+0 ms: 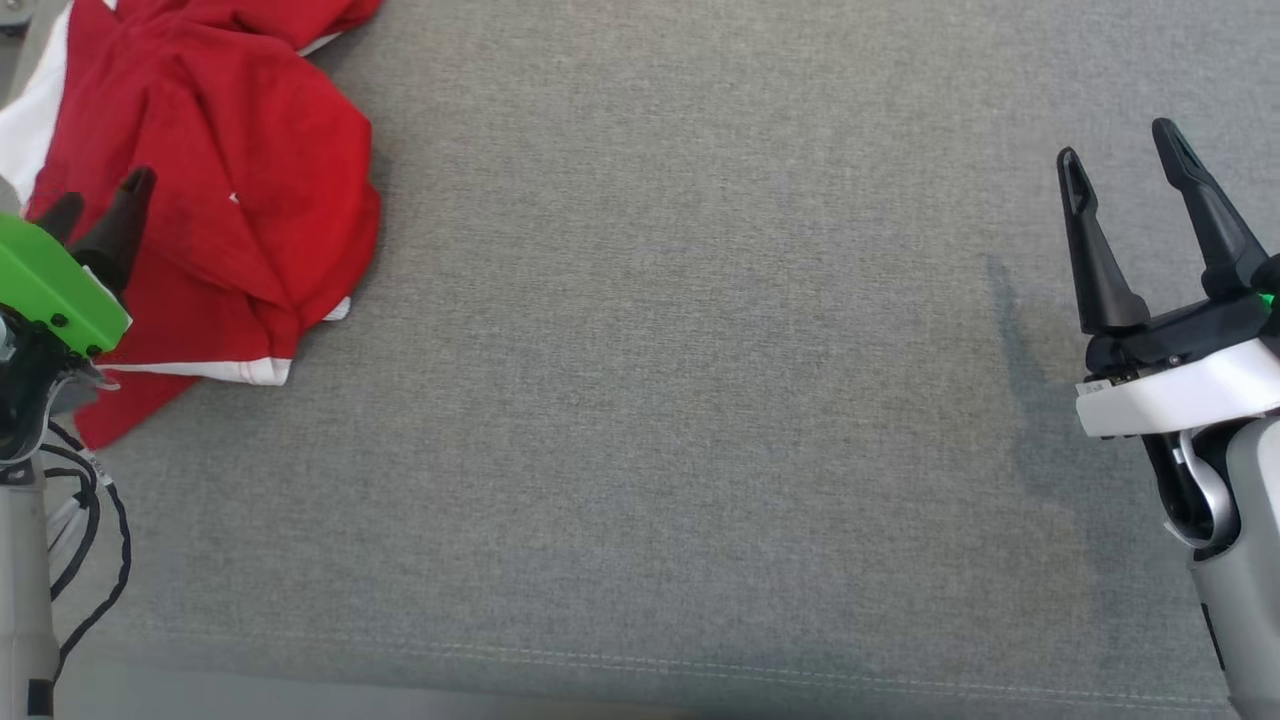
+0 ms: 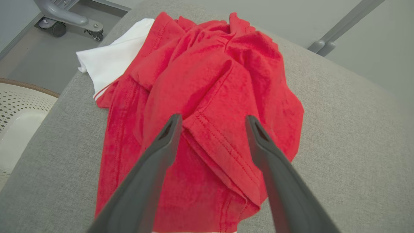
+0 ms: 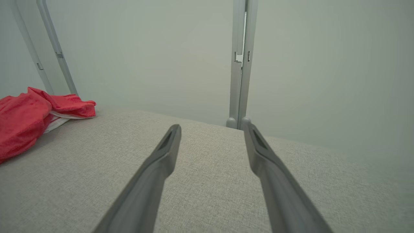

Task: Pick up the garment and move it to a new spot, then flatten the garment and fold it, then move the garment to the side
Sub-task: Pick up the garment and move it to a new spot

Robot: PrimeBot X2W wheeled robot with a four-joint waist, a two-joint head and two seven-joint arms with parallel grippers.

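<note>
The garment (image 1: 220, 190) is red with white trim and lies crumpled at the far left of the grey padded table (image 1: 700, 400). In the left wrist view the garment (image 2: 207, 97) is a bunched heap with a stitched hem running between the fingers. My left gripper (image 1: 100, 205) hovers over its near left part, open, nothing held; seen from its own wrist, the left gripper (image 2: 212, 121) has jaws spread wide above the cloth. My right gripper (image 1: 1120, 145) stands open over bare table at the far right, far from the garment (image 3: 29, 113). The right gripper (image 3: 212, 129) holds nothing.
The table's front edge (image 1: 640, 680) runs along the bottom of the head view. Off the table's left side stand a perforated white basket (image 2: 19, 110) and a wheeled grey frame (image 2: 64, 19). Grey posts (image 3: 241, 64) rise against a pale wall behind the table.
</note>
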